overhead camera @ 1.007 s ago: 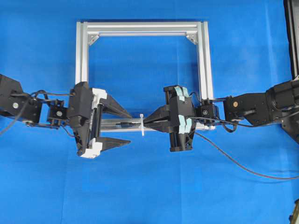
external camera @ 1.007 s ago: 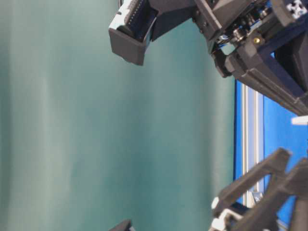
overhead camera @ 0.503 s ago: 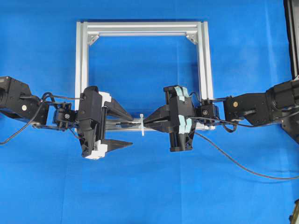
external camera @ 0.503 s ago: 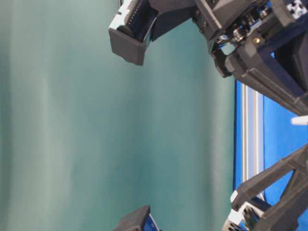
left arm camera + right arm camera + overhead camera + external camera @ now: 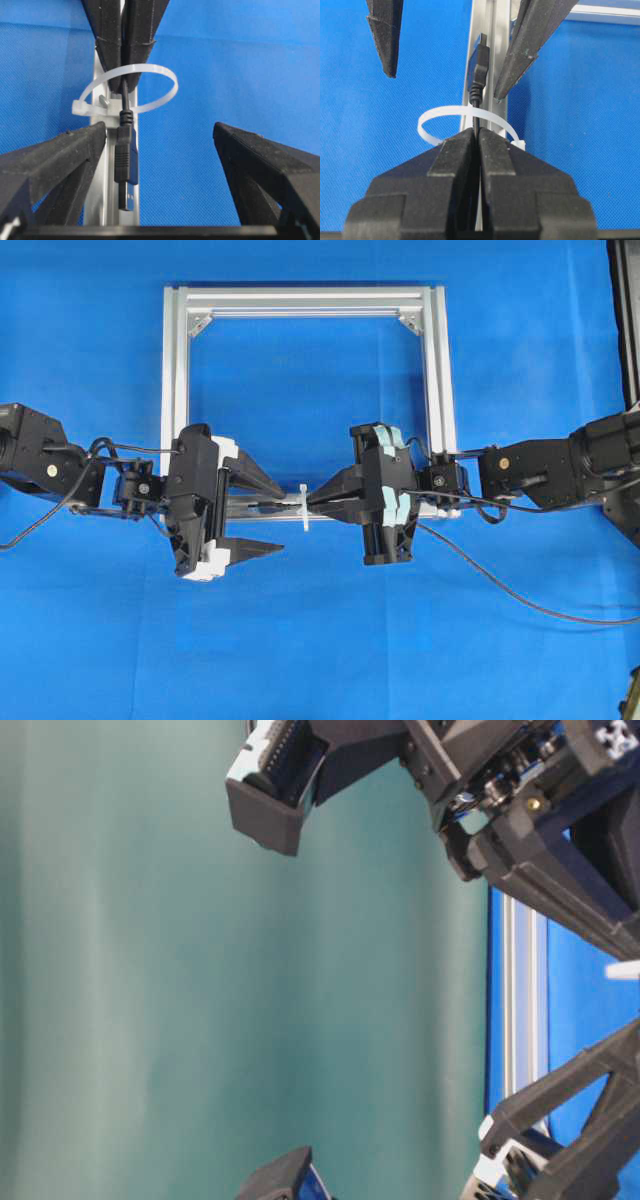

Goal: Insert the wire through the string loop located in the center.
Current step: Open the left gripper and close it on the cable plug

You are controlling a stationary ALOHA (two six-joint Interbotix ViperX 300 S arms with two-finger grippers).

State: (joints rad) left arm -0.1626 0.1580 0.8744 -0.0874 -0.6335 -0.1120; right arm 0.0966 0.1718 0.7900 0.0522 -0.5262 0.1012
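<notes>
Now, wire (image 5: 126, 150): limp, light; we judge its stiff plug the best hold.
Right fingers (image 5: 478, 150): clamped on wire, plug through loop (image 5: 125, 90).
Left fingers (image 5: 65, 155): apart.

Bright, even light falls from above, with soft faint shadows on the blue cloth-covered counter (image 5: 320, 640). The silver aluminium frame (image 5: 300, 298) gleams with mild glare. The table-level view is blurred and turned sideways. In the wrist views, the near black hand parts look soft.
</notes>
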